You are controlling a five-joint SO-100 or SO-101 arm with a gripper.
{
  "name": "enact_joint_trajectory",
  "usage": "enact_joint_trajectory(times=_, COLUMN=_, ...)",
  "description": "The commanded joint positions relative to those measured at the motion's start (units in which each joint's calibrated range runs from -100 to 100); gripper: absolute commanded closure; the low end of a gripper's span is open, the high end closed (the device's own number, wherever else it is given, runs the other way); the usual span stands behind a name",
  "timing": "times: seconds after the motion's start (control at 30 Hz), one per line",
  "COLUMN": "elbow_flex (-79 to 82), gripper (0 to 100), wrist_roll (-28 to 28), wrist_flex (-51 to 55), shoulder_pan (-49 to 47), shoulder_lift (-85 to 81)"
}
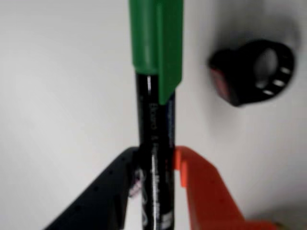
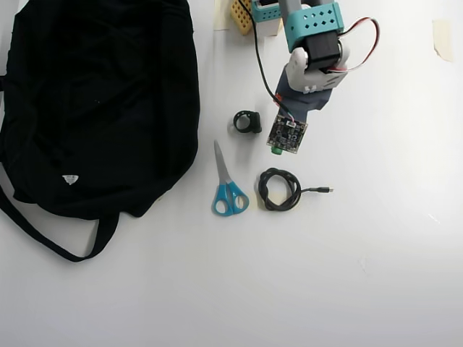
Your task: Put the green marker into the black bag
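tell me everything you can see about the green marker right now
The slim green marker has a glossy black barrel with white print and a bright green clipped cap, which is on. In the wrist view it sits between the black and orange fingers of the gripper, cap pointing away, above the white table. In the overhead view the arm hides nearly all of it.

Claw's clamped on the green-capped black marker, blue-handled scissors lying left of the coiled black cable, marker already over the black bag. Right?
Not quite. The claw is shut on the green-capped black marker, and in the overhead view the blue-handled scissors do lie left of the coiled black cable. But the overhead view shows the arm well right of the large black fabric bag, beyond the small black ring, so the marker isn't over it.
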Motion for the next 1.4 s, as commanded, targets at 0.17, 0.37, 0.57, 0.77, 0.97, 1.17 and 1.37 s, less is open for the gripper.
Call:
enact_joint_trajectory(times=0.17, elbow_flex=-2.2, gripper=98, wrist_roll=6.5, wrist_flex=5.5, shoulder_pan=8.9, shoulder_lift=-12.0)
enact_joint_trajectory(times=0.37, elbow_flex=-1.9, gripper=98, wrist_roll=6.6, wrist_flex=6.8, shoulder_pan=18.4, shoulder_lift=-13.2)
enact_joint_trajectory(times=0.57, elbow_flex=-2.3, gripper=98, wrist_roll=6.6, wrist_flex=5.9, shoulder_pan=29.7, shoulder_lift=-13.2)
enact_joint_trajectory(times=0.77, elbow_flex=-2.4, gripper=98, wrist_roll=6.3, wrist_flex=2.6, shoulder_pan=40.9, shoulder_lift=-12.1)
enact_joint_trajectory(times=0.97, elbow_flex=-2.2, gripper=98, wrist_roll=6.7, wrist_flex=-3.0, shoulder_pan=51.5, shoulder_lift=-11.8)
enact_joint_trajectory(times=1.17, elbow_flex=-5.8, gripper=98, wrist_roll=7.5, wrist_flex=-8.5, shoulder_pan=62.6, shoulder_lift=-3.0)
enact_joint_trajectory(times=1.37, elbow_flex=-25.1, gripper=98, wrist_roll=7.1, wrist_flex=-9.8, shoulder_pan=69.7, shoulder_lift=13.7)
